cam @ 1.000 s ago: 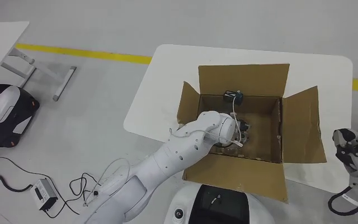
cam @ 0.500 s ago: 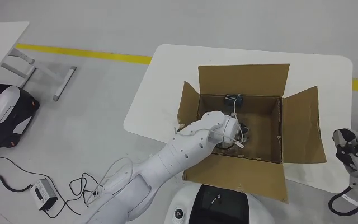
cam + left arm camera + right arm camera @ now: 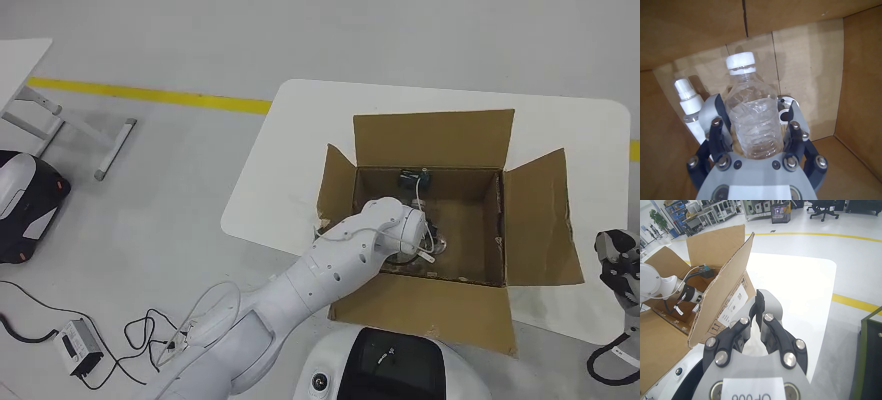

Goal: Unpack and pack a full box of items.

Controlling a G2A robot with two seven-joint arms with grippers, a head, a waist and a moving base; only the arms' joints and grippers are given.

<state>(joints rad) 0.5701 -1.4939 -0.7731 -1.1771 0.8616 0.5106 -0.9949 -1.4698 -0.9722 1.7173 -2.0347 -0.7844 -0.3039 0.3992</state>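
Down inside the cardboard box [image 3: 436,142] on the white table [image 3: 300,150], left gripper [image 3: 756,103] spread around a clear water bottle [image 3: 753,121], one pad [image 3: 721,111] touching, other just apart, white spray bottle [image 3: 689,106] just beside, right gripper [image 3: 758,303] pinched closed, empty, outside the box.

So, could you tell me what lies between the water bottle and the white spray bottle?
One finger of the left hand stands between them, as the left wrist view shows.

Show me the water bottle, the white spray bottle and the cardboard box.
water bottle [image 3: 753,121], left wrist view, ribbed clear body.
white spray bottle [image 3: 691,105], left wrist view, white neck.
cardboard box [image 3: 435,140], top view, far opened flap.
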